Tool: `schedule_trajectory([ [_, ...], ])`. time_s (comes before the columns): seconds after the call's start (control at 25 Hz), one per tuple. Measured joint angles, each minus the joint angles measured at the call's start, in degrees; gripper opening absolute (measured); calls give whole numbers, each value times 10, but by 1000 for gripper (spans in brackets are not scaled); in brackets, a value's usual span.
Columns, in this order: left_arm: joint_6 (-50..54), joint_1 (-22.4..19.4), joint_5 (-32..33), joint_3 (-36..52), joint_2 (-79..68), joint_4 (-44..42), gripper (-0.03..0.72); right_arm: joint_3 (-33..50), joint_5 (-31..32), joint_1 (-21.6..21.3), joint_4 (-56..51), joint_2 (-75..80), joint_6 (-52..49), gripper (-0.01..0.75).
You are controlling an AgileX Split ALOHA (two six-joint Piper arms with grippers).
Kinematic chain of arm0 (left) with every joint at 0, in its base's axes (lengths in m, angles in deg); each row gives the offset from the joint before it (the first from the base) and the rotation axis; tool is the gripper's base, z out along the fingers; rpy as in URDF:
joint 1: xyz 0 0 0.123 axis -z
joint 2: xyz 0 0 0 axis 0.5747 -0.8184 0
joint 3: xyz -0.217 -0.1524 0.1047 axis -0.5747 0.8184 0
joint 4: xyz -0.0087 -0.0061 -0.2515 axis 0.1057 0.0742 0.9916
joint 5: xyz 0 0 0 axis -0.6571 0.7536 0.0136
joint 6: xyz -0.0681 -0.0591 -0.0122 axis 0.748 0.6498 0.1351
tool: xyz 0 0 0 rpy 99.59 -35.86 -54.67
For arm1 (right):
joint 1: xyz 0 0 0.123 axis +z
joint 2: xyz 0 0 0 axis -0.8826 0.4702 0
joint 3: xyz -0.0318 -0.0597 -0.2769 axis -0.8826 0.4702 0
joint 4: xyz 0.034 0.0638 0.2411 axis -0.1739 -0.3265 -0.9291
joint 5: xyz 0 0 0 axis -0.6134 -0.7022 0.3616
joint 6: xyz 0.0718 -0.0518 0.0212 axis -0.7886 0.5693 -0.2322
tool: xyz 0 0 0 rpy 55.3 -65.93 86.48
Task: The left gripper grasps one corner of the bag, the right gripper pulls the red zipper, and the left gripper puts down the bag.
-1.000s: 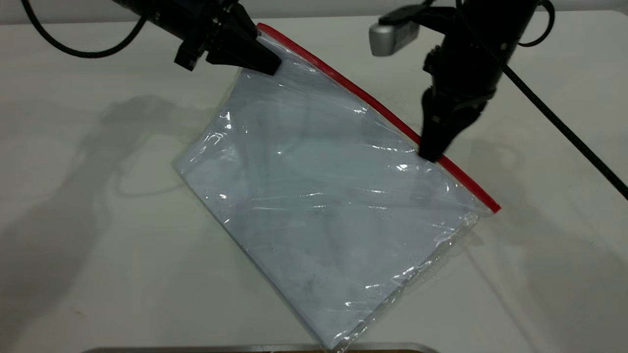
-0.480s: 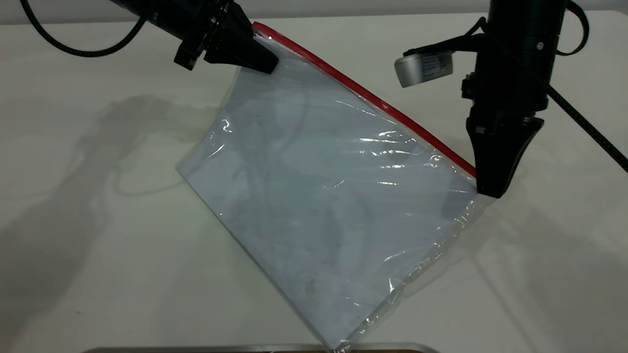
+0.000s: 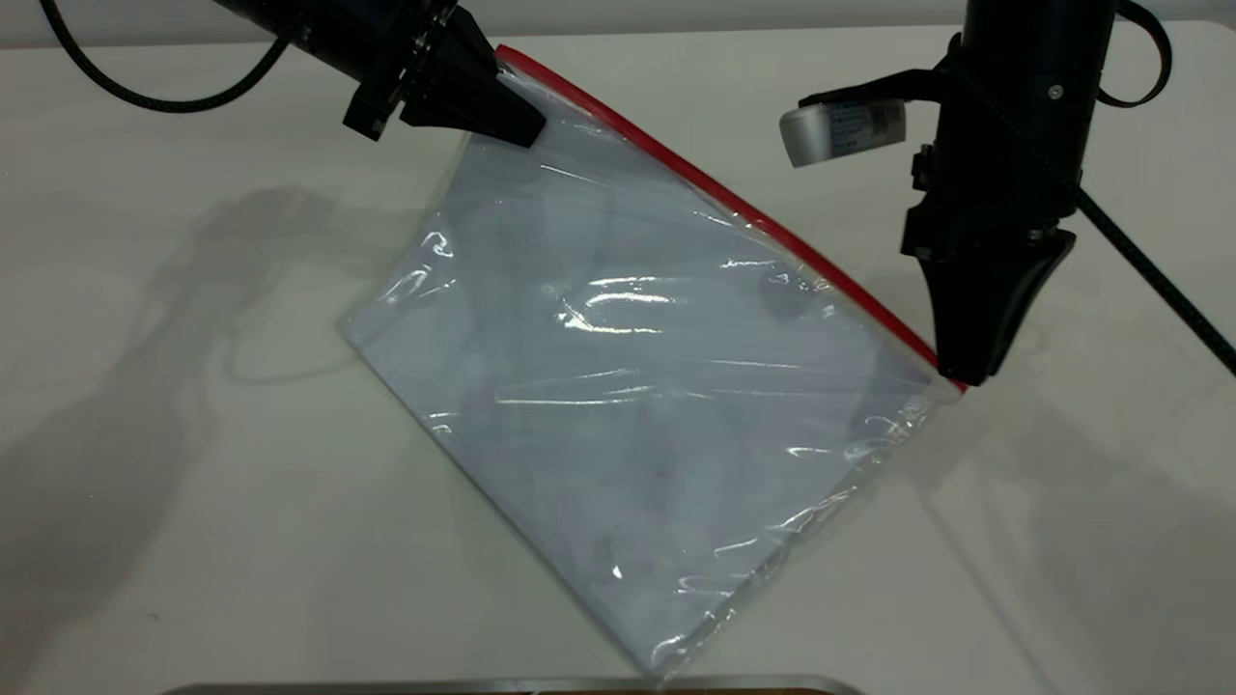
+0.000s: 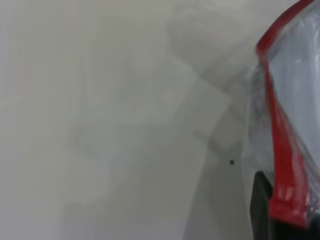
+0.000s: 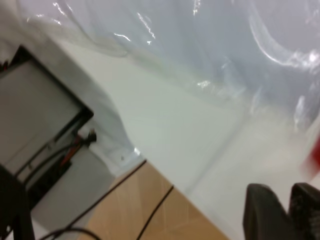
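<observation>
Pinching the bag (image 3: 637, 386) corner, left hand (image 3: 526, 125); right hand (image 3: 966, 372) lets go of the red zipper (image 3: 734, 208) end.

My counter (image 3: 193, 541) is matte white with soft shadows. Beyond its edge I see wooden floor (image 5: 165, 220) crossed by black cables (image 5: 155, 212).

Readable text: none in any view.
Silver cylinder (image 3: 842, 130) on the right gripper (image 3: 969, 372): carries a pale label with dark markings at its right end, too small to read.
Bag (image 3: 637, 386): no print visible, only glare streaks on the plastic.
Red zipper (image 3: 719, 198): plain red, no lettering seen.
Table (image 3: 193, 483): no marks or signs.
Left wrist view: no lettering.
Right wrist view: no lettering.
</observation>
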Motion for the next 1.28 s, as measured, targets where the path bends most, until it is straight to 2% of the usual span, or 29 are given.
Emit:
schedule_trajectory([
  [0.12, 27, 2, -10, 0, 0, 0, 153, 0, -22, 0, -10, 0, -1, 309],
  [0.28, 69, 5, -42, 0, 0, -2, 340, 1, -70, 0, -18, 0, -2, 486],
  [0.44, 126, 8, -107, -2, 0, -19, 538, 1, -140, 0, -18, 0, -2, 562],
  [0.56, 197, 8, -158, -17, 0, -58, 611, 0, -201, 0, -18, -1, -2, 575],
  [0.64, 261, 8, -172, -23, 6, -84, 620, -7, -224, 0, -18, -9, -2, 576],
  [0.88, 468, 6, -175, -24, 91, -212, 616, -68, -236, 0, -17, -100, -2, 576],
  [1.16, 738, -3, -151, -24, 256, -393, 597, -96, -229, 0, -17, -280, -5, 576],
  [1.28, 838, -3, -119, -24, 332, -470, 590, -97, -216, 0, -17, -360, -20, 576],
])
